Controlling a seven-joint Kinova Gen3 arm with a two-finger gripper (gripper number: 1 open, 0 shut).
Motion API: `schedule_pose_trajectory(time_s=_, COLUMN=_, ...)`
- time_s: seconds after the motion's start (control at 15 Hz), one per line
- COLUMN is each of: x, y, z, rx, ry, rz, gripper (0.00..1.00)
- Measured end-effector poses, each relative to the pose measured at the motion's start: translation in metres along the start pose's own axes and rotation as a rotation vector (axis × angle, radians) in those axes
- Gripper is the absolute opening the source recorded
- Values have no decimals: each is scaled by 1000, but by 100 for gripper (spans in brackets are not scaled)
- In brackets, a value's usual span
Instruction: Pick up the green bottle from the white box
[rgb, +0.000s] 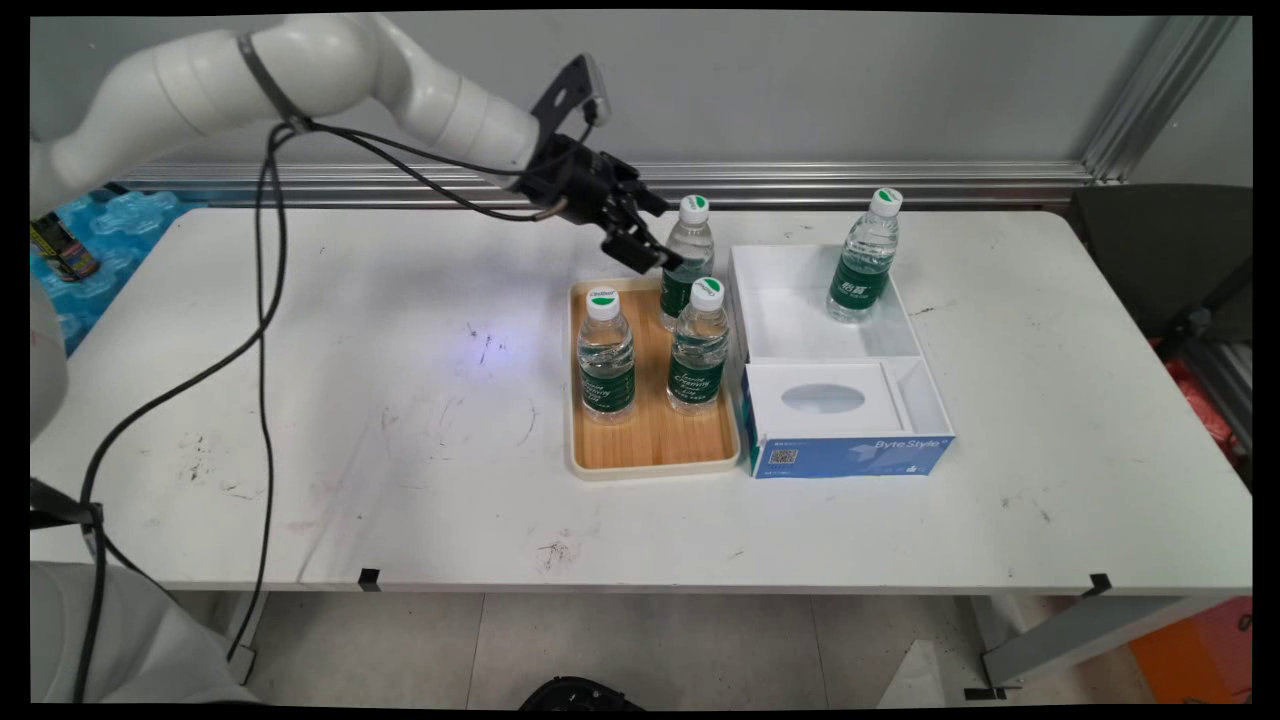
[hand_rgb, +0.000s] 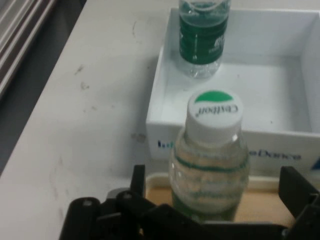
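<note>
Right at the far end of the wooden tray, the gripper has its two fingers spread wide on either side of the rear bottle, one finger to each flank with daylight showing between pad and plastic, so it is open and not yet pinching anything. From the hand's own camera that bottle stands upright dead centre between the fingers, white cap with a green patch on top, clear body, green label lower down.

Two more bottles share the tray: the left bottle near the tray's left edge, and the middle bottle just in front of the one being straddled, close to it but whether touching I cannot tell. All three stand upright.

Just beside the tray on its right sits a white box, open on top, and in its far compartment stands a fourth bottle, upright near the back wall; the hand camera catches its green label beyond the box's near wall. In the box's front part lies a blue and white tissue pack.

Everything rests on the white table, scuffed with dark marks, and black cables droop from the arm across its left side.
</note>
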Motion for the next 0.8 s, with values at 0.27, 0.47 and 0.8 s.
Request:
schedule_pose_trajectory(time_s=0.27, x=-4, y=4, z=-27, rx=-2, ry=-56, rz=-11, gripper=100)
schedule_pose_trajectory(time_s=0.47, x=-4, y=7, z=-47, rx=-7, ry=-94, rz=-17, gripper=100)
schedule_pose_trajectory(time_s=0.8, x=11, y=4, z=-70, rx=-27, ry=-123, rz=1, gripper=100)
